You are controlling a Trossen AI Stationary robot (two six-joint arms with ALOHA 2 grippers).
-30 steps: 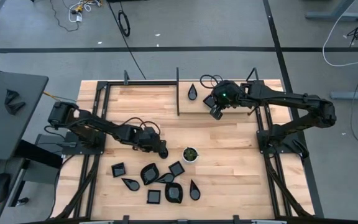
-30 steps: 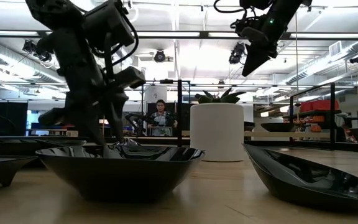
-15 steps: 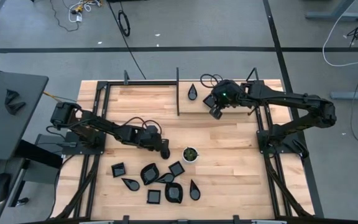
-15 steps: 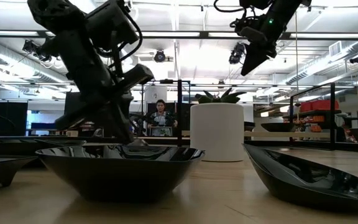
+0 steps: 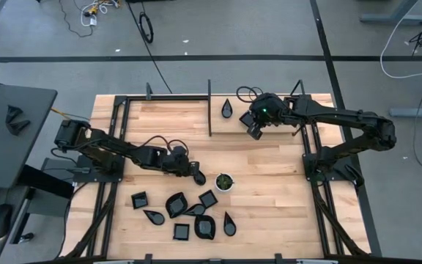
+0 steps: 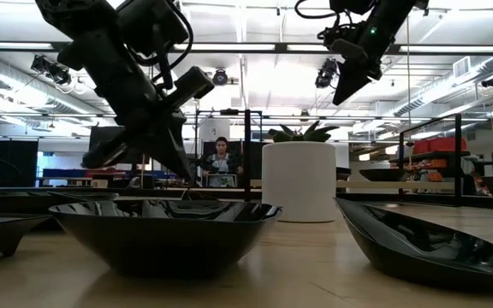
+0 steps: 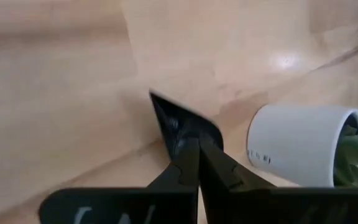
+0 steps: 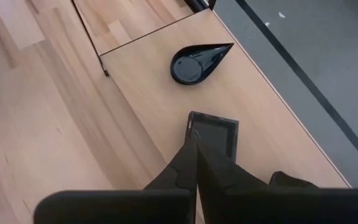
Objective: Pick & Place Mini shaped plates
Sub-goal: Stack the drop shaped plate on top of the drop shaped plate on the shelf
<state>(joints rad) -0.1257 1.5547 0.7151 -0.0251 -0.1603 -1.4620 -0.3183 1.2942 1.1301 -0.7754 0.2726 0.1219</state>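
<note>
- High view: left gripper (image 5: 198, 178) sits just beside the white cup (image 5: 224, 181), above the cluster of mini shaped plates (image 5: 189, 213); right gripper (image 5: 254, 130) is at the far edge near a teardrop plate (image 5: 227, 108). What either claw holds can't be read from here.
- Low view: only height shows — both arms are clear of the table.
- Left wrist view: fingers (image 7: 194, 165) are closed above a small black plate (image 7: 182, 124). So thin a pinch could slip, or the plate could knock the cup.
- Right wrist view: fingers (image 8: 194, 165) are closed above a square plate (image 8: 213, 134), holding nothing.
</note>
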